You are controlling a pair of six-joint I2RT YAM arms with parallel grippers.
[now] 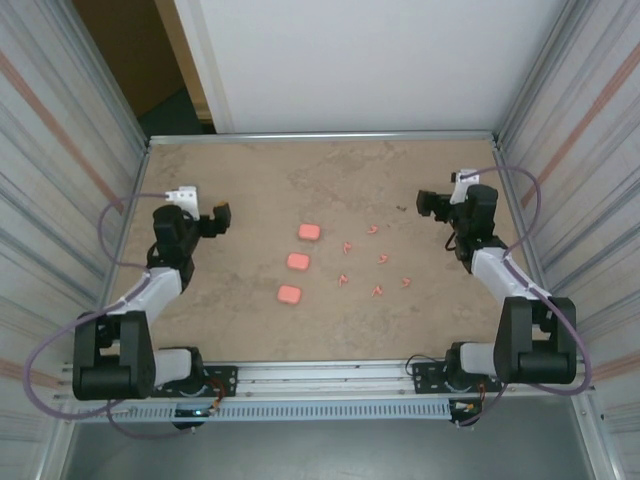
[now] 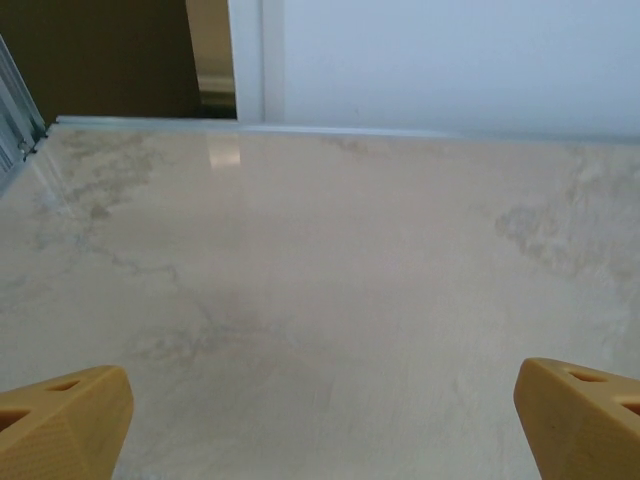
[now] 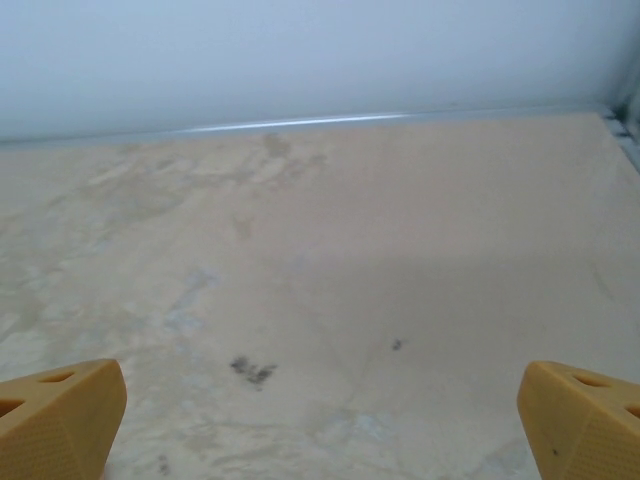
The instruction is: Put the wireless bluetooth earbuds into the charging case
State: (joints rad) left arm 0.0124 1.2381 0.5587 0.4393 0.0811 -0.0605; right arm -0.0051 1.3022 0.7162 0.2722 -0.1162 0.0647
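Earbuds (image 1: pixel 383 259) await pickup: on the table (image 1: pixel 220 320), three pink cases (image 1: pixel 298 261) form a column near centre, and the tiny stemmed pieces lie scattered to its right, nearer the right gripper (image 1: pixel 424 204). To pick well, you should lower that gripper straight over one piece lying apart from its neighbours, narrow the jaws beforehand, and close across the stem; whether the cases are open cannot be told from above. The left gripper (image 1: pixel 222 216) and the right alike hang above the table with jaws spread wide, fingers (image 2: pixel 70 420) at the wrist view's corners, holding and touching nothing.
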